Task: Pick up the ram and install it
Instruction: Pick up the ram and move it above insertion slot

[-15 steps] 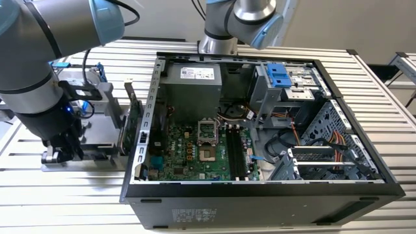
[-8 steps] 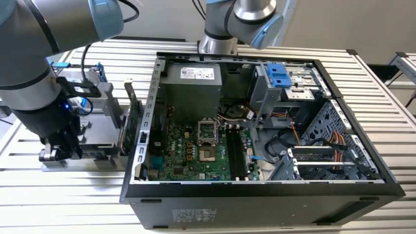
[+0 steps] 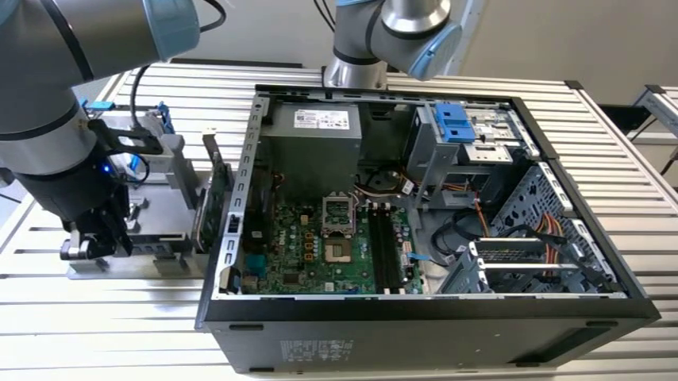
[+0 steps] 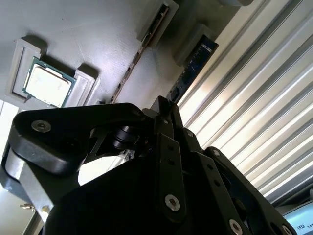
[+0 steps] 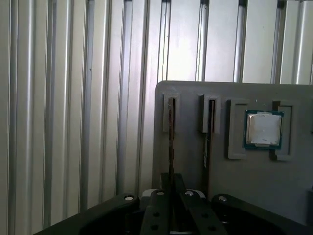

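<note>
Slatted table (image 5: 73, 98) carries the holder (image 5: 190, 159) — ram (image 5: 171, 139) stands edgewise there, so my pincer (image 5: 171, 180) clamps its faces.

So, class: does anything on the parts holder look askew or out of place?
Nothing stands out. The ram stands straight in its slot on the holder, in line with the claw; the processor lies flat in its recess.

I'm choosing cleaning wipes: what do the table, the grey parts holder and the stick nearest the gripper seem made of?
Table: bright silver ribbed slats with sheen, likely bare aluminium. Holder: flat matte grey with moulded pockets, probably plastic, possibly painted metal. Stick: dark blue board seen edge-on, apparently circuit-board laminate; its finish is hard to judge.
</note>
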Action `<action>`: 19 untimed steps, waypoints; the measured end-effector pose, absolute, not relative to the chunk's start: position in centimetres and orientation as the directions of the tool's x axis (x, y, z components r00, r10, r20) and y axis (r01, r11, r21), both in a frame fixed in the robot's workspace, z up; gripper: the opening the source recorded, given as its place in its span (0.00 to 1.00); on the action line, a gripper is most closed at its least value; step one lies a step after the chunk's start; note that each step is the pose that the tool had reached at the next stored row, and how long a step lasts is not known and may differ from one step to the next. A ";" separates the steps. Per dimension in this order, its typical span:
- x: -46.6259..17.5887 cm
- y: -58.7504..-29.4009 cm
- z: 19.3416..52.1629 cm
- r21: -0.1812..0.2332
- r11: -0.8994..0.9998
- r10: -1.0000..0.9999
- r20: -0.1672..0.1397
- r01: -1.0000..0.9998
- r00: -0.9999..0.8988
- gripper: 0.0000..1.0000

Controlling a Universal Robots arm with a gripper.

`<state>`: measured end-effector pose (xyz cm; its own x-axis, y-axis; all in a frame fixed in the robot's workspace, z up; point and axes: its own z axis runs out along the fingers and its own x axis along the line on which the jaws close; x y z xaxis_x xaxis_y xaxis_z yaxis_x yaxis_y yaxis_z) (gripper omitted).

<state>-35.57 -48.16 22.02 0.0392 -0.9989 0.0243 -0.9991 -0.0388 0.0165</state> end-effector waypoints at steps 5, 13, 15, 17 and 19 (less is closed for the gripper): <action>-35.6 -48.2 22.0 0.016 -0.039 -0.999 0.024 -0.999 0.039 0.00; -35.6 -48.2 22.0 0.015 -0.037 -0.999 0.025 -0.999 0.037 0.00; -35.6 -48.2 22.0 0.015 -0.030 -0.999 0.024 -0.999 0.031 0.00; -35.6 -48.2 22.1 0.015 -0.020 -0.999 0.024 -1.000 0.021 0.00; -35.6 -48.2 22.1 0.015 -0.012 -1.000 0.023 -1.000 0.013 0.00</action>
